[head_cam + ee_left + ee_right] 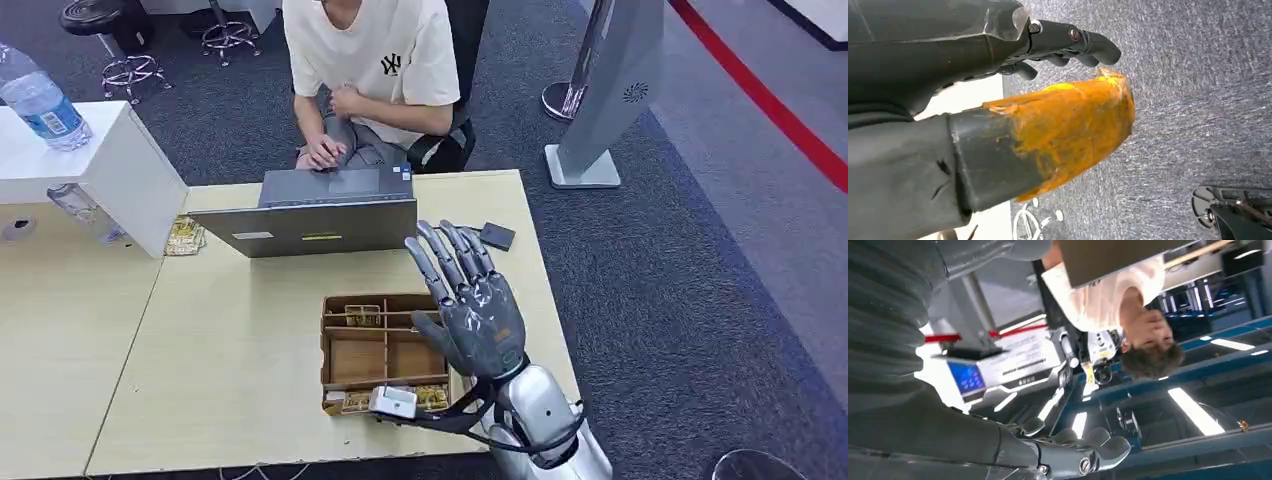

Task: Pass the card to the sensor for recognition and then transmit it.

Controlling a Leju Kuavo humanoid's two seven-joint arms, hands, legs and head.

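Note:
A wooden compartment tray lies on the pale table in front of me. Gold-patterned cards sit in its far compartment, and more cards lie along its near edge. A small white and grey sensor box on my right wrist's bracket hangs over the tray's near rim. My right hand is raised over the tray's right side, fingers spread and pointing away, holding nothing; its fingers also show in the right wrist view. My left hand hangs over grey carpet, empty, its orange-taped thumb apart from its bent fingers.
A grey laptop stands behind the tray, with a seated person working at it. A small black object lies near the table's right edge. A white box with a water bottle stands at left, beside another card stack.

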